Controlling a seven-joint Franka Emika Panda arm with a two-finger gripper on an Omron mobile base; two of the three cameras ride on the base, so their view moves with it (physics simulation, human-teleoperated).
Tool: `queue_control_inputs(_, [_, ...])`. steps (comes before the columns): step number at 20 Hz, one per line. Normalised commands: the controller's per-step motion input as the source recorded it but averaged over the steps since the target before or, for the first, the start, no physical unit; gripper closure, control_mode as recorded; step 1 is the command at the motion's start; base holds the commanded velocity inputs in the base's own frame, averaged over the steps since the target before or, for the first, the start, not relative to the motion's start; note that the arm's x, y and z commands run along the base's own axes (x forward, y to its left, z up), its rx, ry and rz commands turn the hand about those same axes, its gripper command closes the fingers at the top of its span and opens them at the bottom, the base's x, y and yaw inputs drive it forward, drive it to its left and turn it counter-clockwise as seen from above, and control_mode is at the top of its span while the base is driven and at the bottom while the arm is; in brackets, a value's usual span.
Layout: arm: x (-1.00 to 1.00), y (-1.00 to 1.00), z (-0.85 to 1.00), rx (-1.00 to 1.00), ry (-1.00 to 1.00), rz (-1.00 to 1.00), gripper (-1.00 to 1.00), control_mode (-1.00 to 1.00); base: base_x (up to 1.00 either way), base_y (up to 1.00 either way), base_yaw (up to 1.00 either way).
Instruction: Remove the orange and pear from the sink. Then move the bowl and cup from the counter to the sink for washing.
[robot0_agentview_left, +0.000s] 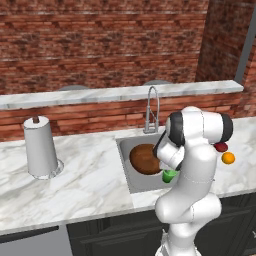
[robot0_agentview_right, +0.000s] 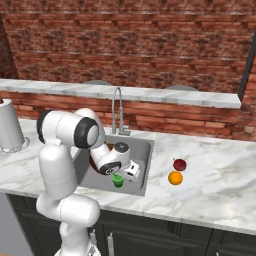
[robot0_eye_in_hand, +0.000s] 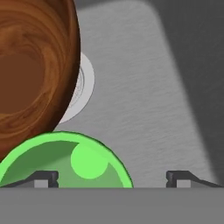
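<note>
My gripper hangs low inside the sink, open, its fingertips set wide apart. The green cup stands upright just below it, its rim crossing between the fingertips, with the left fingertip over its mouth. The dark wooden bowl lies in the basin beside the cup, covering part of the white-rimmed drain. From the base, the cup sits at the basin's front and the bowl in its middle. The orange and dark red pear rest on the counter right of the sink.
The curved steel tap rises behind the basin. A paper towel roll stands on the counter far left. A higher marble ledge runs along the brick wall. My own arm leans over the sink's front edge.
</note>
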Motion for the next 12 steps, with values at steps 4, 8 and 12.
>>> queue_control_inputs(4, [-0.01,-0.08,0.2,0.0,0.01,0.07,-1.0,-1.0,0.0,0.0,0.0])
queue_control_inputs(8, [0.0,-0.1,0.25,0.0,0.02,0.07,-1.0,-1.0,0.0,0.0,0.0])
queue_control_inputs(12, [-0.02,-0.09,0.28,0.0,0.03,0.07,-1.0,-1.0,0.0,0.0,0.0])
